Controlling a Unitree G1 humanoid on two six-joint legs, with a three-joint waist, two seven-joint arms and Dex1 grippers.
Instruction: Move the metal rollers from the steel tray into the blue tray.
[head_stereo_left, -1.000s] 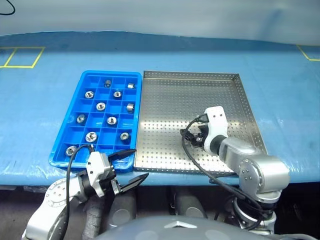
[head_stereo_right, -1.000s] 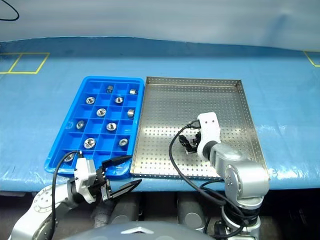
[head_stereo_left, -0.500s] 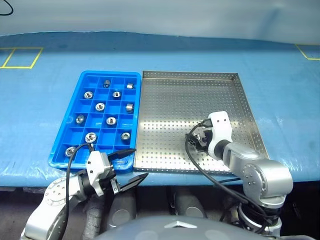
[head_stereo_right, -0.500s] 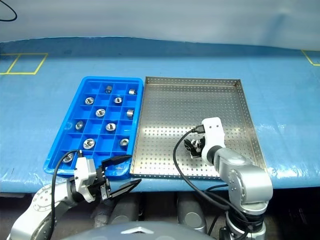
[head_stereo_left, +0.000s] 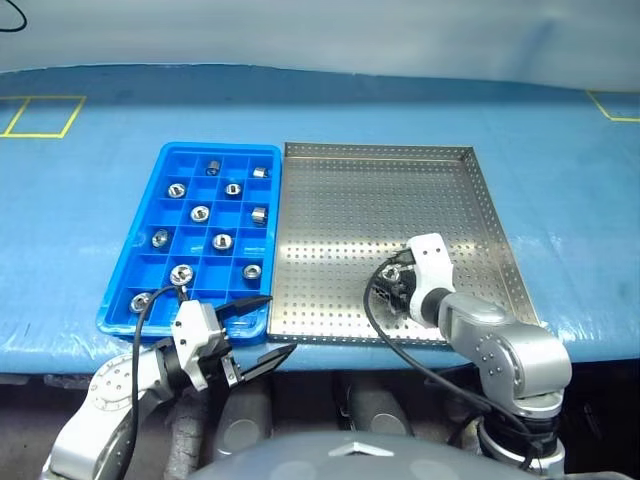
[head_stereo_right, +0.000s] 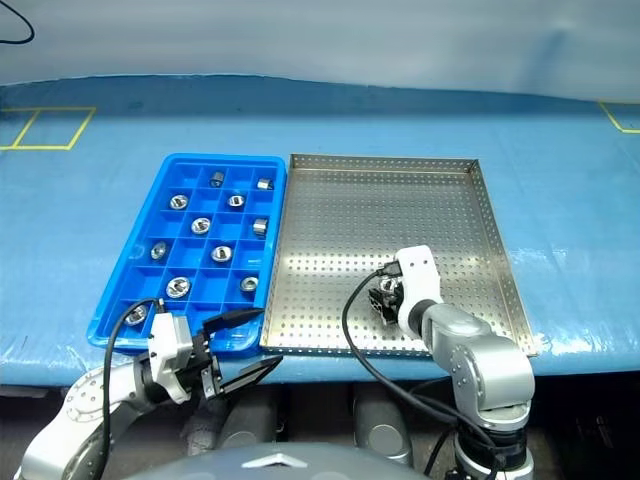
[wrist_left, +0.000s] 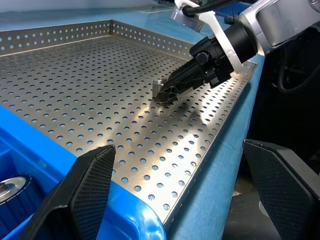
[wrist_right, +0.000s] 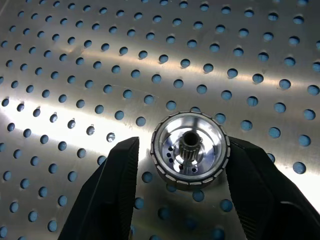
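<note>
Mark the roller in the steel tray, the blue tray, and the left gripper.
roller (wrist_right: 190, 150), right wrist view, its top face.
blue tray (head_stereo_left: 150, 170), left eye view, its left rim.
left gripper (head_stereo_left: 268, 328), left eye view, between its fingertips.

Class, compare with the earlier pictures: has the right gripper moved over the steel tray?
Yes. The right gripper has moved toward the steel tray's near rim.

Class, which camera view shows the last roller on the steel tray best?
The right wrist view: the roller faces the camera, centre hole plain, between the right gripper fingers. The left wrist view shows it small and side-on; in the eye views the gripper mostly hides it.
</note>
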